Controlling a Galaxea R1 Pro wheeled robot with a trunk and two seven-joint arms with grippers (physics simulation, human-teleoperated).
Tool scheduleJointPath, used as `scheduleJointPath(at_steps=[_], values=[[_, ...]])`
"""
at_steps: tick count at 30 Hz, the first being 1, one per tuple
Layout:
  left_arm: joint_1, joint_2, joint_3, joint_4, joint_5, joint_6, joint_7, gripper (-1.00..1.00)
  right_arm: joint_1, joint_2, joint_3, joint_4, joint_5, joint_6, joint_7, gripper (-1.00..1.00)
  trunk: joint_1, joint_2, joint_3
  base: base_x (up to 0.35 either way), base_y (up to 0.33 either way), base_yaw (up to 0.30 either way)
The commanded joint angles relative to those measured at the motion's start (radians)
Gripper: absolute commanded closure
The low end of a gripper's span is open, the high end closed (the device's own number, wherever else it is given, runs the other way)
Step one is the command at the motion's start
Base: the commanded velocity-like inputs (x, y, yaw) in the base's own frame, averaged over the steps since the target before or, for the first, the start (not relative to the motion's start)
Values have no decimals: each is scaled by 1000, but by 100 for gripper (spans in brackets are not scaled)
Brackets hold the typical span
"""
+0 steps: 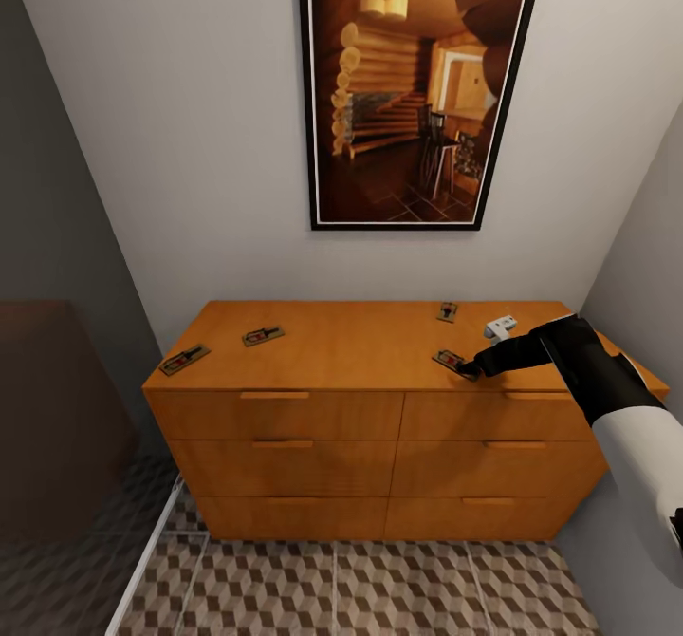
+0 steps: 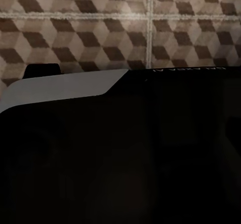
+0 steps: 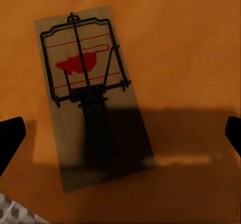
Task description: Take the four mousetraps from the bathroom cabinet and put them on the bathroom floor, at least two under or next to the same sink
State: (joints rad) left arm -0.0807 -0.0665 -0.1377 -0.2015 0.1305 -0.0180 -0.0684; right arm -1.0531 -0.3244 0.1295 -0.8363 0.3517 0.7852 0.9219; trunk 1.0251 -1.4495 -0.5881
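Sitting flat on cabinet (image 1: 379,351) top, mousetrap (image 3: 90,93) lies between right gripper (image 3: 120,138) fingertips; jaws wide, gripping nothing.

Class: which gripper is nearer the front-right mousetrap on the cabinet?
Right. The right gripper sits over that mousetrap; the left gripper hangs low above the floor.

Four mousetraps lie on the cabinet (image 1: 379,351) at mid-frame: two at its left (image 1: 184,360) (image 1: 263,336), two at right (image 1: 448,311) (image 1: 453,363). A picture (image 1: 417,85) hangs above; floor (image 1: 360,589) fills the bottom.
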Motion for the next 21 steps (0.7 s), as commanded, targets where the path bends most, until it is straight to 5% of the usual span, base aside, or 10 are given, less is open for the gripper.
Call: scheduleJointPath(at_steps=[1, 21], values=[[-1, 1, -8, 1, 10, -2, -1, -100, -1, -1, 1, 0, 10, 1, 8, -100, 0, -1, -1, 0, 0, 0], [-1, 0, -8, 1, 11, -2, -1, -100, -1, -1, 2, 6, 10, 0, 6, -100, 0, -1, -2, 0, 0, 0]])
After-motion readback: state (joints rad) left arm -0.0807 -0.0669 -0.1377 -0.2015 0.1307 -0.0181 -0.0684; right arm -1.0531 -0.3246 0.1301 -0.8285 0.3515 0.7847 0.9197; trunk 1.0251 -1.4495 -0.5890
